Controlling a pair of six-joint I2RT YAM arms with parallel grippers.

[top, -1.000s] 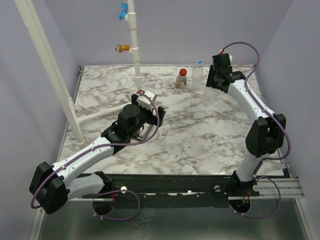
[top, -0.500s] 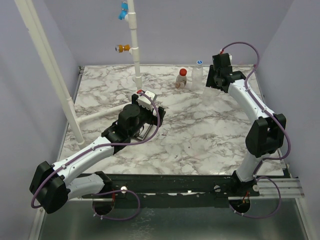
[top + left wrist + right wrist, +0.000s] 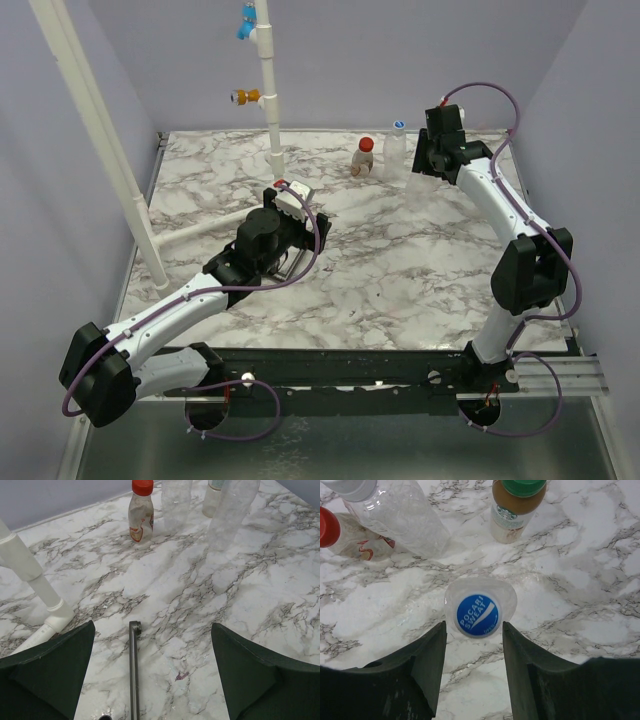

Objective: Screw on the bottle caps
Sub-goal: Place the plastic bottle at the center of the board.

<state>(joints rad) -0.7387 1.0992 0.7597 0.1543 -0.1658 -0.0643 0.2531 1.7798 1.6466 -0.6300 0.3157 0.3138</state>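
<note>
In the right wrist view a blue-and-white cap (image 3: 478, 615) sits on an upright clear bottle (image 3: 507, 592) seen from above. My right gripper (image 3: 474, 630) is open, its fingertips either side of the cap and just short of it, not touching. Behind stand a green cap (image 3: 522, 485) on a brownish bottle (image 3: 510, 517), a clear bottle (image 3: 405, 520) with a white cap (image 3: 350, 487), and a red cap (image 3: 326, 527) on the reddish-label bottle (image 3: 362, 547). My left gripper (image 3: 155, 680) is open and empty, well short of the red-capped bottle (image 3: 140, 515).
A white pipe (image 3: 270, 100) with orange and blue fittings rises at the back; another leans at the left (image 3: 95, 130). A pipe foot (image 3: 42, 595) is near my left fingers. A thin metal bar (image 3: 134, 670) runs between the left jaws. The bottles cluster at back right (image 3: 363, 157).
</note>
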